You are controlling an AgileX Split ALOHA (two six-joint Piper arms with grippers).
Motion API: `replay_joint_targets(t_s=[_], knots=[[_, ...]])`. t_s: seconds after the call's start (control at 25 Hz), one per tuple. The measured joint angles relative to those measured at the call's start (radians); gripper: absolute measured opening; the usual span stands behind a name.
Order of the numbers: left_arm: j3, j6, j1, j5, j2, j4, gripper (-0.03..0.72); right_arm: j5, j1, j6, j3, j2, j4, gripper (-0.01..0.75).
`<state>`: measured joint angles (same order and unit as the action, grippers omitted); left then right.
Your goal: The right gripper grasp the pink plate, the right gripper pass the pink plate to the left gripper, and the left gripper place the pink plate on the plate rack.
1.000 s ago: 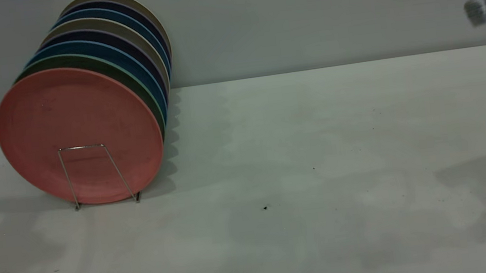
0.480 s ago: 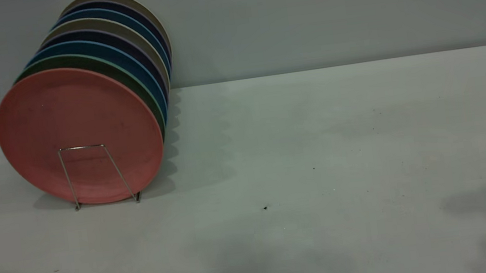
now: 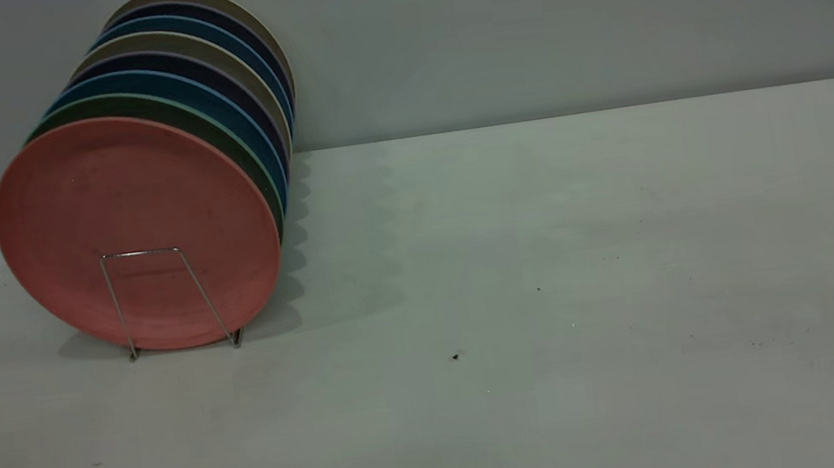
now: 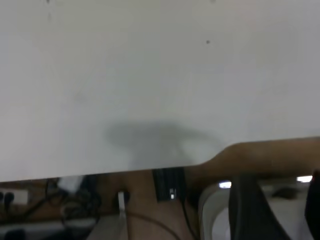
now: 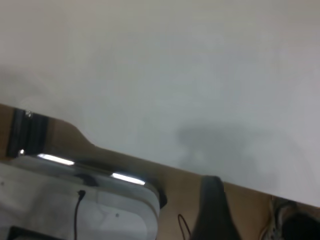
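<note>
I see a pale grey table (image 3: pixel 544 251) meeting a plain grey wall (image 3: pixel 558 22) behind it. Light is dim and even. Past the table edge, my wrist cameras show brown floor (image 4: pixel 270 155).

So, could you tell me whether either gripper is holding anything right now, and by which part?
Nothing is held. The pink plate stands upright in the plate rack, with no gripper near it.
</note>
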<state>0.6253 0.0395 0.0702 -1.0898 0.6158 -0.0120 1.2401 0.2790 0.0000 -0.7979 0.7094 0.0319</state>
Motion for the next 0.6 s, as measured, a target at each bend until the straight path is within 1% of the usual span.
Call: replay_joint_targets(t_s=[0.16,0.24,0.4,0.6], knots=[[-0.009,0.001,0.000,-0.045,-0.152,0.000,0.316,0.000,0.000,-0.011,0.121,-0.184,-0.009,0.552],[-0.009,0.001,0.000,-0.067,-0.220,0.000,0.316,-0.022,0.000,-0.039,0.189,-0.274,-0.010,0.552],[-0.016,-0.001,0.000,-0.070,-0.363,0.000,0.316,-0.080,0.000,-0.089,0.293,-0.413,-0.010,0.552],[-0.102,-0.057,0.000,-0.033,-0.531,0.000,0.316,-0.102,0.000,-0.100,0.321,-0.524,-0.007,0.552]])
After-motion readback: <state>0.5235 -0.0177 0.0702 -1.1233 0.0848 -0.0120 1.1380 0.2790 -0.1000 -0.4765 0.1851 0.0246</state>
